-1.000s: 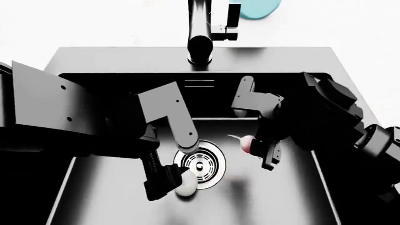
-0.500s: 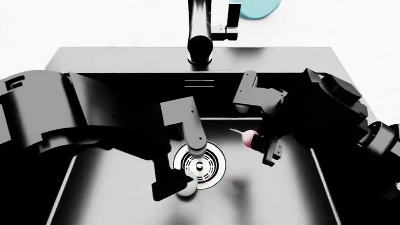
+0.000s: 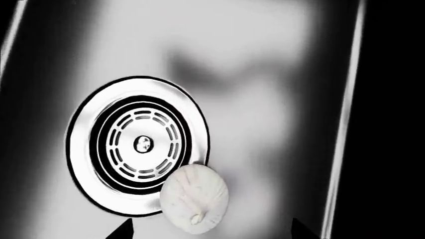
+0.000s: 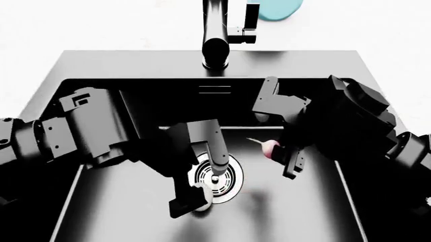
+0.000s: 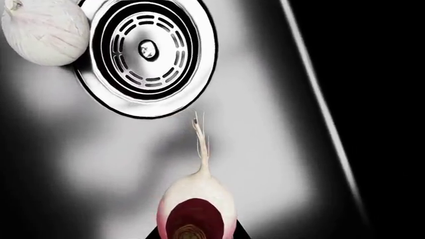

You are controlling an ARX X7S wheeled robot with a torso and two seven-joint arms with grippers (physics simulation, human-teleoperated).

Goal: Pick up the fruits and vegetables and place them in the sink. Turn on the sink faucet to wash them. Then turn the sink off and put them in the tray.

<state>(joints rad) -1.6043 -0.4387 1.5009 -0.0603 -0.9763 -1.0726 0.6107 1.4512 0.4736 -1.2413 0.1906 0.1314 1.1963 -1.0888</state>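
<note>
both our arms reach down into the sink [image 4: 101, 212]; right gripper [image 4: 281, 151] pinches the radish [image 5: 196, 209], left gripper [image 4: 195, 199] spread beside the garlic [image 3: 194, 198].

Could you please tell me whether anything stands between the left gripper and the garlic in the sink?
Nothing visible does. In the left wrist view the garlic lies on the sink floor against the drain rim, with only bare basin around it. The radish sits apart, at the right gripper.
</note>
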